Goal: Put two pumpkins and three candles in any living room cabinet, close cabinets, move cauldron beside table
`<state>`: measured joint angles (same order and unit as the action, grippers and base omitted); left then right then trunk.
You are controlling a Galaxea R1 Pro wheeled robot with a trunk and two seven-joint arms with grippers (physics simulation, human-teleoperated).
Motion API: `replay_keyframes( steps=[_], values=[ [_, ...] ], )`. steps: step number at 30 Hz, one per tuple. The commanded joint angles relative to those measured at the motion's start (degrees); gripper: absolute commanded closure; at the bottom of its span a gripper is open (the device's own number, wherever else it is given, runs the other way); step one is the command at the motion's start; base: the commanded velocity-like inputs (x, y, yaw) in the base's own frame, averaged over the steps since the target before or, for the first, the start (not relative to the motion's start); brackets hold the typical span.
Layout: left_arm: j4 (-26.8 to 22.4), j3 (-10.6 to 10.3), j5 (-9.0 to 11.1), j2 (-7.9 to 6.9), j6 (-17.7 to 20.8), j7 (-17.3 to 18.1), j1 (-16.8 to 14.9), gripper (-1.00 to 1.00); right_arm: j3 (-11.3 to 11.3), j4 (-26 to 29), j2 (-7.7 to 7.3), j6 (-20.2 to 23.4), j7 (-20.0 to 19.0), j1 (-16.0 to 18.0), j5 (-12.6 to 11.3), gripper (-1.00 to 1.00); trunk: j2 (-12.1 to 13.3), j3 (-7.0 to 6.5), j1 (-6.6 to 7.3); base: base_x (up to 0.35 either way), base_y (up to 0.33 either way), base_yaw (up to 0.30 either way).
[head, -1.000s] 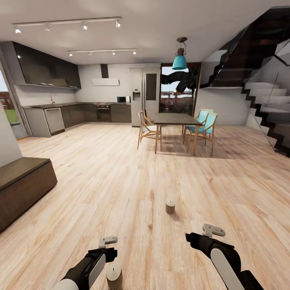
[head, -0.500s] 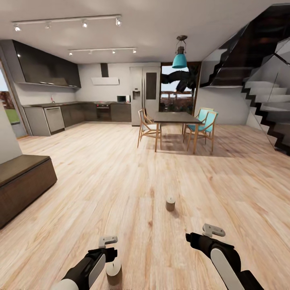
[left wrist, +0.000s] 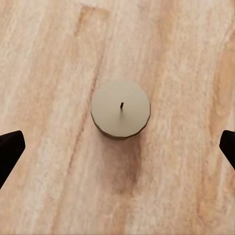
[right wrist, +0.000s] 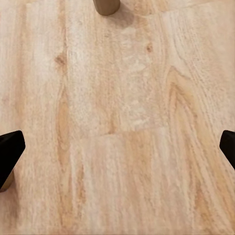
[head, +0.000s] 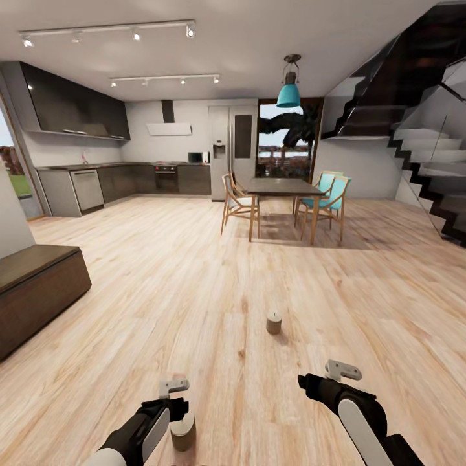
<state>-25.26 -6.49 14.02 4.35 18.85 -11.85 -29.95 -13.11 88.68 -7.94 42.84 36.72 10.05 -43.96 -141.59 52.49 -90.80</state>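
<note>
Two candles stand on the light wood floor. One stubby cream candle [head: 184,432] is right beside my left gripper [head: 171,408]. In the left wrist view this candle [left wrist: 120,108] stands upright on the floor below my open left gripper [left wrist: 117,149], between the lines of its fingers and untouched. The other candle [head: 274,321] stands further ahead, in front of my right gripper [head: 314,386]. My right gripper [right wrist: 117,152] hangs open over bare floor, with that candle [right wrist: 106,6] at the frame edge. The dark-brown cabinet [head: 39,288] sits at the left. Pumpkins and cauldron are out of view.
A dining table [head: 285,189] with wooden and teal chairs [head: 327,204] stands ahead at mid-room. The kitchen counters [head: 123,184] line the far wall. A staircase [head: 427,155] rises at the right. Open floor lies between me and the table.
The whole picture has shifted a little upward, so the camera moved. Both candles now sit slightly higher in the head view. Both grippers stay open.
</note>
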Motion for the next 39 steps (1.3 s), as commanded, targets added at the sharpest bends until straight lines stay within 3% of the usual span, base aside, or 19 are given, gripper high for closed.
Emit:
replay_keyframes(
  steps=[1, 4, 23, 32, 39],
  values=[
    [-0.1, -0.5, 0.6, -0.05, 0.2, -0.5, 0.0, -1.00, -0.1, 0.1, -0.05, 0.1, 0.6, 0.1, -0.5, -1.00, -0.4, 0.25, -0.21, 0.000, 0.000, 0.000],
    [-0.1, -0.5, 0.6, -0.05, 0.4, -0.3, 0.0, -1.00, -0.1, 0.0, -0.05, 0.1, 0.6, 0.1, -0.5, -1.00, -1.6, 0.78, -0.87, 0.000, 0.000, 0.000],
    [-0.1, -0.5, 0.7, -0.05, 0.7, -0.4, 0.0, -1.00, -0.2, 0.1, -0.05, 0.1, 0.5, 0.1, -0.5, -1.00, -1.9, 4.99, -1.36, 0.000, 0.000, 0.000],
    [-0.2, -0.5, 0.5, -0.05, 0.7, -1.0, 0.0, -1.00, -0.2, 0.1, -0.05, 0.1, 0.5, 0.1, -0.5, -1.00, -1.9, 4.99, -1.36, 0.012, 0.000, 0.000],
    [-0.1, -0.5, 0.4, -0.05, 1.0, -0.8, 0.0, -1.00, -0.2, 0.1, -0.05, 0.1, 0.5, 0.1, -0.5, -1.00, -1.9, 4.99, -1.36, 0.239, 0.000, 0.000]
  ],
)
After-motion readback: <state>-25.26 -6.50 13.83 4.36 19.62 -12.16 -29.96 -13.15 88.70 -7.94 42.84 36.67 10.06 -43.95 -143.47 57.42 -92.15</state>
